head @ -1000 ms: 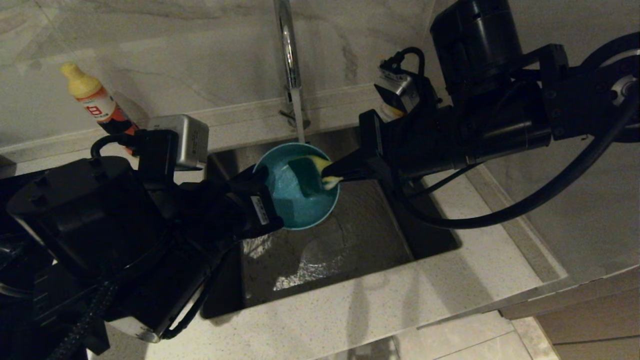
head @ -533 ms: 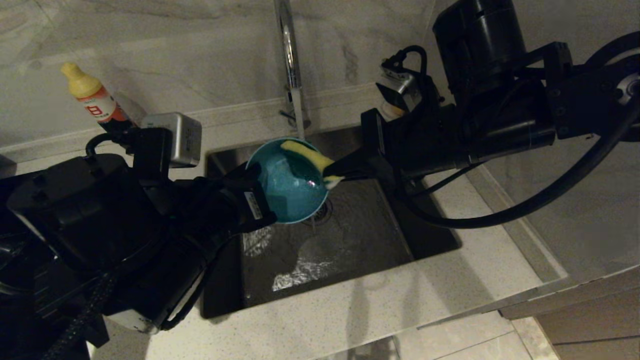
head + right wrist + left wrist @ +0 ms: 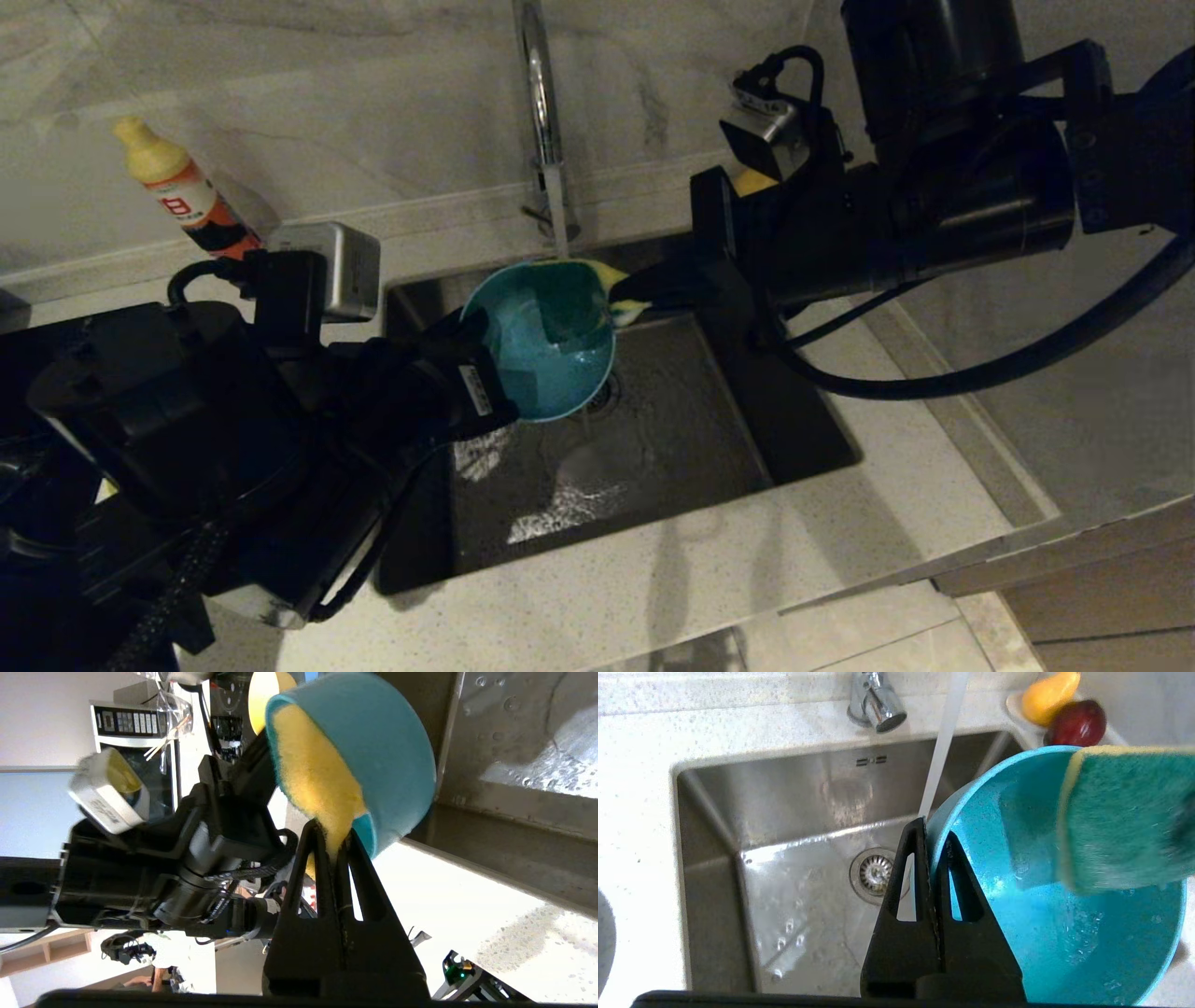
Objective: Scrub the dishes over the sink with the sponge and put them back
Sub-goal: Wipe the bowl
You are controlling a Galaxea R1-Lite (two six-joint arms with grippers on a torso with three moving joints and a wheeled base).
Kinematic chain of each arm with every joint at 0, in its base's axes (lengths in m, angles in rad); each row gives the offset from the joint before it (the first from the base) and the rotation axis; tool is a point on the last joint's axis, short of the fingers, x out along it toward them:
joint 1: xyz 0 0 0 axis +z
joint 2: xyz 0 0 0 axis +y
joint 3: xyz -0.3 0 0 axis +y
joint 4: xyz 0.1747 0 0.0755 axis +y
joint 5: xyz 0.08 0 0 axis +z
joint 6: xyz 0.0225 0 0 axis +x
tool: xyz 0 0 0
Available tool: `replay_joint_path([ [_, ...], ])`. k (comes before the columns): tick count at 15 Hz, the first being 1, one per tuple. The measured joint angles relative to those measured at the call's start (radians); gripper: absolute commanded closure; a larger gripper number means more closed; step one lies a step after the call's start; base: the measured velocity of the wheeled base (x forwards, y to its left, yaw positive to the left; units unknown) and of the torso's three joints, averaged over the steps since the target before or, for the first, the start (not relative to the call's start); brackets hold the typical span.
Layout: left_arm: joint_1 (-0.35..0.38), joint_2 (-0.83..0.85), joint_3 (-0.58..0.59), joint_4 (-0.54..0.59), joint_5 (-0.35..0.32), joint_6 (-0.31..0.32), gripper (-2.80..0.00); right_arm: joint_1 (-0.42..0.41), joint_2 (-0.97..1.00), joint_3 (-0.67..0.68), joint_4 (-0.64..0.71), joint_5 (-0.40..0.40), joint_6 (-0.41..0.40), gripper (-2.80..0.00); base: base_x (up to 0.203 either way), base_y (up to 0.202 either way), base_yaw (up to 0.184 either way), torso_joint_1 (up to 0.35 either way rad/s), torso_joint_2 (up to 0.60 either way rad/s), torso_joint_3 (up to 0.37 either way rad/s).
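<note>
My left gripper [image 3: 485, 373] [image 3: 931, 828] is shut on the rim of the teal-blue bowl [image 3: 551, 359] [image 3: 1064, 933] [image 3: 373, 732] and holds it tilted over the steel sink [image 3: 709, 439] [image 3: 784, 802]. My right gripper [image 3: 635, 294] [image 3: 331, 833] is shut on the yellow sponge [image 3: 607, 280] [image 3: 1120, 816] [image 3: 317, 774]. The sponge's green face is turned up, away from the bowl's inside, by the far rim. Water [image 3: 941, 751] runs from the tap [image 3: 541, 112] [image 3: 875, 700] just behind the bowl. Droplets cover the bowl's inside.
A soap bottle [image 3: 182, 191] with a yellow cap stands on the counter at the back left. A small dish of fruit [image 3: 1064, 709] sits behind the sink's right corner. The drain strainer [image 3: 873, 872] lies below the bowl. The pale counter surrounds the sink.
The right gripper has drawn the sponge from the bowl's middle up to its far rim. The bowl has shifted a little to the left and tilted further.
</note>
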Motion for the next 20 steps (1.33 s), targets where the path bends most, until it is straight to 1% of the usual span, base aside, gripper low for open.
replay_joint_path([
  [7, 0.0, 0.003, 0.005, -0.004, 0.002, -0.019, 0.0, 0.001, -0.023, 0.009, 0.005, 0.005, 0.002, 0.0, 0.0, 0.0, 0.0, 0.0, 0.0, 0.0],
  [13, 0.006, 0.003, -0.013, 0.008, 0.011, -0.02, 0.0, 0.001, -0.149, 0.075, 0.009, 0.002, -0.003, 0.0, 0.0, 0.0, 0.0, 0.0, 0.0, 0.0],
  [15, 0.027, 0.012, -0.02, 0.023, 0.011, -0.033, 0.0, 0.0, -0.19, 0.09, 0.008, -0.001, -0.007, 0.0, 0.0, 0.0, 0.0, 0.0, 0.0, 0.0],
  [17, 0.063, 0.033, -0.04, 0.078, 0.006, -0.06, 0.0, -0.025, -0.222, 0.118, 0.006, -0.002, -0.017, 0.0, 0.0, 0.0, 0.0, 0.0, 0.0, 0.0],
  [19, 0.1, 0.057, -0.087, 0.177, -0.006, -0.102, 0.0, -0.049, -0.253, 0.161, 0.002, -0.002, -0.04, 0.0, 0.0, 0.0, 0.0, 0.0, 0.0, 0.0],
  [20, 0.114, 0.07, -0.118, 0.24, -0.017, -0.133, 0.0, -0.061, -0.269, 0.185, -0.002, -0.001, -0.043, 0.0, 0.0, 0.0, 0.0, 0.0, 0.0, 0.0],
])
